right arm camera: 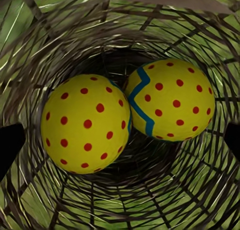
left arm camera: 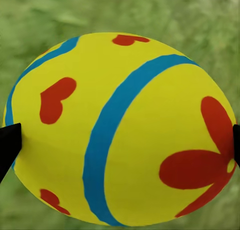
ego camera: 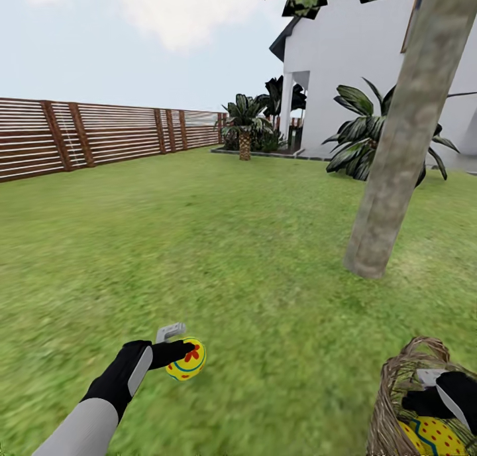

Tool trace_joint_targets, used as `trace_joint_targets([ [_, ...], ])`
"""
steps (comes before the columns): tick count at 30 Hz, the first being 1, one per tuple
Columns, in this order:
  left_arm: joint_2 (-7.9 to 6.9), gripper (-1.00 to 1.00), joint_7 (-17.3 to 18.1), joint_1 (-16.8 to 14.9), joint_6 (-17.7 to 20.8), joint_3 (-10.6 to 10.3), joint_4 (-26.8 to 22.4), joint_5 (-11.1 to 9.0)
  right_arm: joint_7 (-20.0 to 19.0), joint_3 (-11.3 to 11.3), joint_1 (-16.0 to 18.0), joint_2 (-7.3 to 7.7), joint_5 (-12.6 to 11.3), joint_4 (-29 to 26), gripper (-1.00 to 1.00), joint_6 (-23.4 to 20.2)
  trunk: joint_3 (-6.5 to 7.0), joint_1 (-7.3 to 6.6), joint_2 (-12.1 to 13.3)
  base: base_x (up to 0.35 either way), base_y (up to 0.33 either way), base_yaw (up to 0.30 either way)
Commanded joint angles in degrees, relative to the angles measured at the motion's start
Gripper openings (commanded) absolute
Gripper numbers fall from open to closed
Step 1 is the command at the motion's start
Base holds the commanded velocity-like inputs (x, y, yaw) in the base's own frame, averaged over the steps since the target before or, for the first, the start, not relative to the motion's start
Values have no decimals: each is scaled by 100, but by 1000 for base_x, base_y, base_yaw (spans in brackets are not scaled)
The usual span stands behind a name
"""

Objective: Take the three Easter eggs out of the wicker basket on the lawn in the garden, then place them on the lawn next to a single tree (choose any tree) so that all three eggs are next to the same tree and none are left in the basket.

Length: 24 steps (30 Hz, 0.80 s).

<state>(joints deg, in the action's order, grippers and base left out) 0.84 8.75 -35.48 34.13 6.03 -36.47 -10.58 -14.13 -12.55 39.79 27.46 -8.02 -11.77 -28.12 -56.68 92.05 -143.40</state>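
Presently, one Easter egg [ego camera: 186,359] is clamped between the black fingers of the left gripper [ego camera: 176,354] and is held low over the lawn [ego camera: 199,244], well apart from the tree trunk [ego camera: 404,144] and on the fence side of it. In the left wrist view this held egg [left arm camera: 120,130] is seen as yellow with a blue-green band, red hearts and a red flower mark, a dark fingertip [left arm camera: 9,145] being pressed to each of its sides, with grass behind it. The wicker basket [ego camera: 391,403] is stood on the grass right by the robot, well short of the foot of the tree trunk, on the robot's side of it. The right gripper [ego camera: 430,396] is positioned at the basket's mouth, and its jaws are spread apart with nothing between them. Two further eggs are recorded at the bottom of the basket [right arm camera: 60,34] in the right wrist view: a red-dotted egg [right arm camera: 86,124] and a zigzag-striped egg [right arm camera: 172,100], set touching side by side; the right fingertips [right arm camera: 10,145] are seen at either edge, clear of both. From the head view parts of two eggs are seen through the rim. Beyond the tree trunk a white house [ego camera: 358,58] and short palms [ego camera: 246,121] are noted, and a brown slatted fence [ego camera: 99,134] is noted far across the grass from it.
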Motion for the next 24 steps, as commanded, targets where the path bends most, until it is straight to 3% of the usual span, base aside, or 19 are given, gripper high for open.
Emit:
trace_joint_targets([
  [1, 7, -100, 21, -3, 41, 39, -8, -6, -2, -49, 2, 5, -58, -10, 100, -28, -29, 1, -4, 0, 0, 0],
  [24, 13, -100, 21, -3, 41, 39, 0, -6, -11, -67, 2, -5, -47, -71, 100, 21, -538, 60, -35, 0, 0, 0],
])
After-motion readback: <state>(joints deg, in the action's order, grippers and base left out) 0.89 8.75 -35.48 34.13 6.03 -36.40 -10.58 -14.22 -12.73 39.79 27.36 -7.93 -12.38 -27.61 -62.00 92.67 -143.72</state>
